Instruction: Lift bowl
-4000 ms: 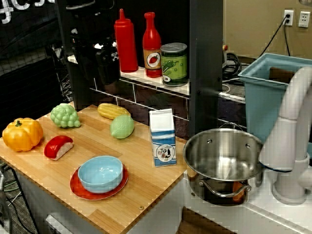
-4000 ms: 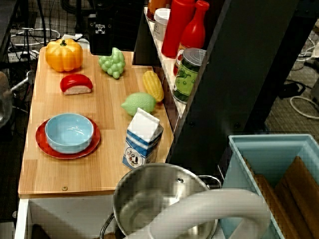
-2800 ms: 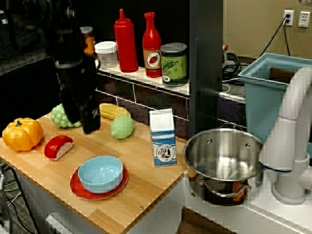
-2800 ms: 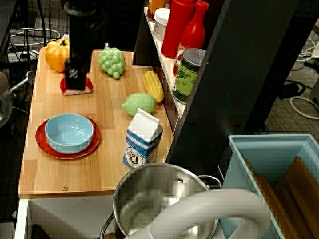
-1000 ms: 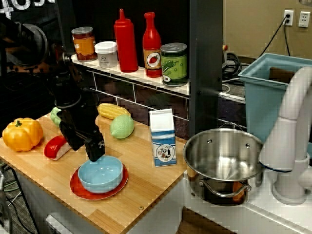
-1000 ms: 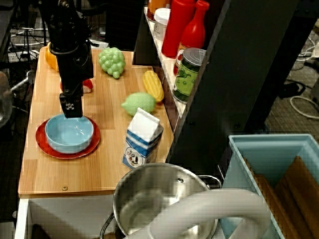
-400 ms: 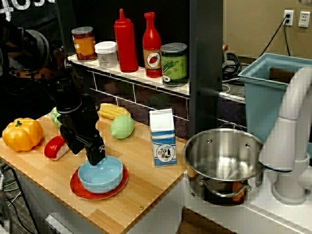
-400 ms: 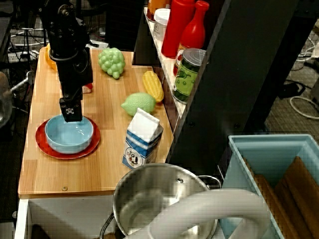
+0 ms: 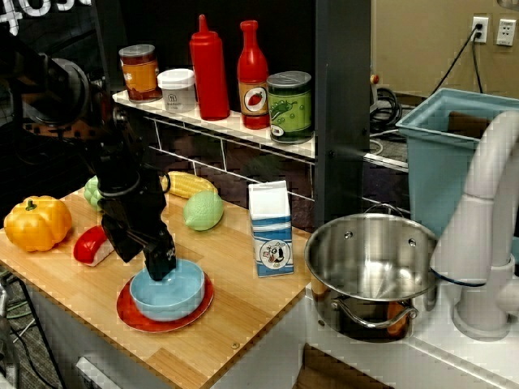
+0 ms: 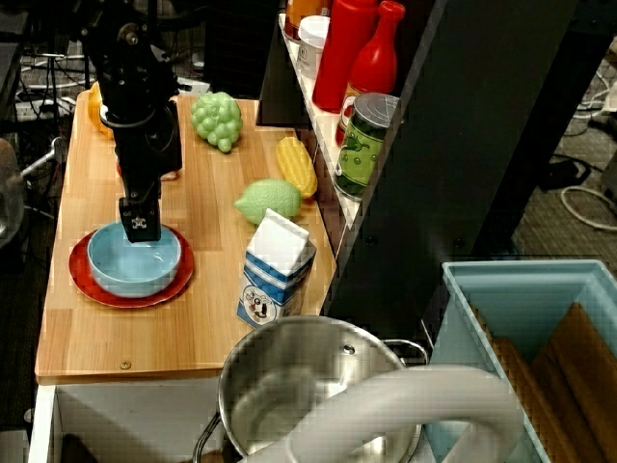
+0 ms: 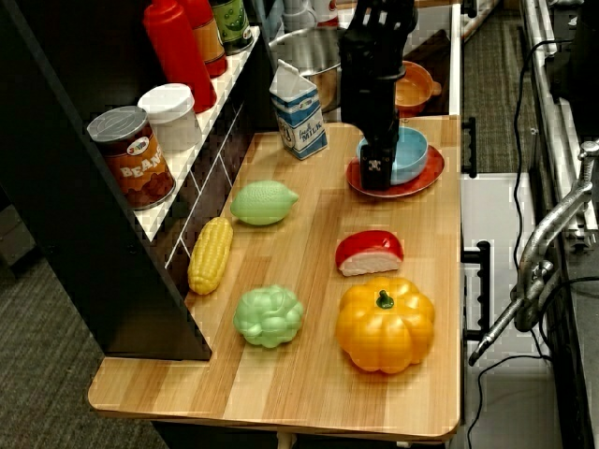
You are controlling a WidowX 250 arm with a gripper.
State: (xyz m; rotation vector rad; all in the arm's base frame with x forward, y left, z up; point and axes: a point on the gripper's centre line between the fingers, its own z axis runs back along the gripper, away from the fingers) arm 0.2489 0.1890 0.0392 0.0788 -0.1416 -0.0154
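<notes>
The light-blue bowl point(image 9: 174, 293) sits on a flat red-orange plate point(image 9: 134, 318) near the front edge of the wooden counter. It also shows in the overhead view point(image 10: 135, 265) and the side view point(image 11: 412, 154). My black gripper point(image 9: 144, 263) points down at the bowl's rim on the pumpkin side. One finger point(image 9: 160, 263) reaches inside the bowl and the other stays outside the rim. The jaws look apart. In the overhead view the gripper point(image 10: 140, 227) covers the far rim. In the side view the gripper point(image 11: 377, 166) hides part of the bowl. The bowl rests on the plate.
An orange pumpkin point(image 9: 36, 223), a red-and-white piece point(image 9: 89, 245), green grapes point(image 10: 217, 121), corn point(image 10: 296, 166) and a lime point(image 9: 203, 211) lie behind the bowl. A milk carton point(image 9: 270, 228) stands to its right. A steel pot point(image 9: 373, 259) sits beyond the counter's edge. A shelf with bottles point(image 9: 211, 69) runs along the back.
My gripper came down almost straight to the bowl, and over the last second sank lower onto its rim. The bowl has not moved.
</notes>
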